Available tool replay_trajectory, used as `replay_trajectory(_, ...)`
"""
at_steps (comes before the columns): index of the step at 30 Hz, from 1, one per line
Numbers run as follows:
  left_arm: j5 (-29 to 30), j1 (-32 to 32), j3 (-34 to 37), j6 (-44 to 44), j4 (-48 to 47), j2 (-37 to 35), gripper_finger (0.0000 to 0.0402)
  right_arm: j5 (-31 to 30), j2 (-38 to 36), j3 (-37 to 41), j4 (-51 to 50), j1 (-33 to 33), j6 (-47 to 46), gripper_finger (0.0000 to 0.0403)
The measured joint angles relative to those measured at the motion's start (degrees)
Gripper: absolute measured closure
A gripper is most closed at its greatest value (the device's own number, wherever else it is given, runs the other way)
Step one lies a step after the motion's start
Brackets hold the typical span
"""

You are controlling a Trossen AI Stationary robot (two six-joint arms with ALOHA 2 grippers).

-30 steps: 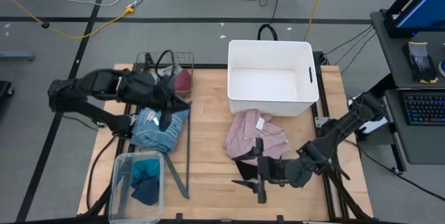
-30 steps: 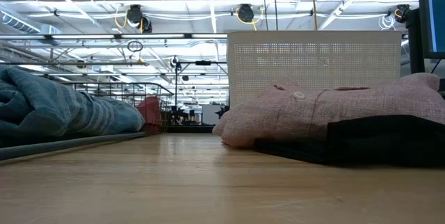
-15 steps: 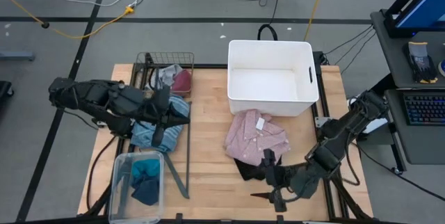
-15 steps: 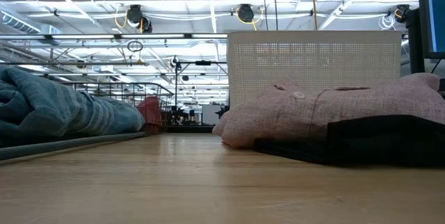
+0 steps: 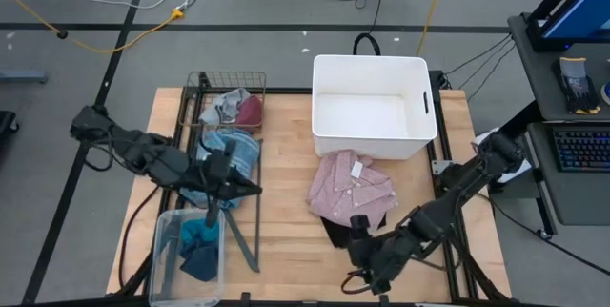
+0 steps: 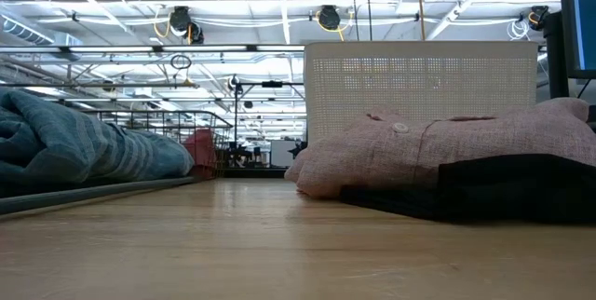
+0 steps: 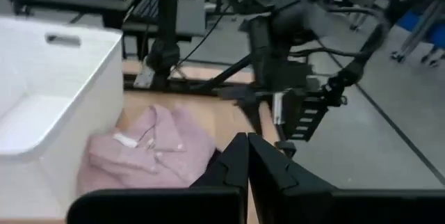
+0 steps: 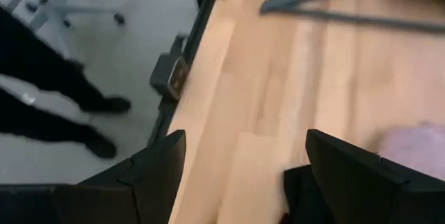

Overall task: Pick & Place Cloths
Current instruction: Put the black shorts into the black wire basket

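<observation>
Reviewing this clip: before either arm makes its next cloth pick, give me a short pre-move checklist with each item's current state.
1. Left gripper empty: ok; its fingers are shut with nothing between them, above the near edge of the blue striped top.
2. Right gripper ready to grasp: ok; fingers open wide and empty, at the table's front edge.
3. Pink shirt reachable: ok; it lies on the table in front of the white tub, uncovered from above.
4. Black piece free: not ok; it is partly under the pink shirt.
5. White tub free to receive: ok; nothing shows inside.
6. Arms apart: ok; they are at opposite sides of the table.
</observation>
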State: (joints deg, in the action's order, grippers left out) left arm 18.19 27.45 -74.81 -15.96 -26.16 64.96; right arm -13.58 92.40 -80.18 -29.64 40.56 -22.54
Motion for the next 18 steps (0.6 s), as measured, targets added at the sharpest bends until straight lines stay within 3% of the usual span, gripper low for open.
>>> replay_trajectory(5, 0.53, -0.06, 5.65, -2.17, 3.50, -1.54, 0.0394, 4.78, 4.25, 0.00, 0.26, -1.62, 1.33, 0.0110)
replay_trajectory(11, 0.47, 0.21, 7.47, -3.77, 4.19, -2.68, 0.0397, 7.71, 9.70, 0.00, 0.65, -3.13, 2.88, 0.0110)
replay_trajectory(18, -0.12, 0.76, 7.59, -4.39, 4.16, -2.77, 0.0381, 7.62, 15.34, 0.00, 0.26, -4.41, 2.37, 0.0110)
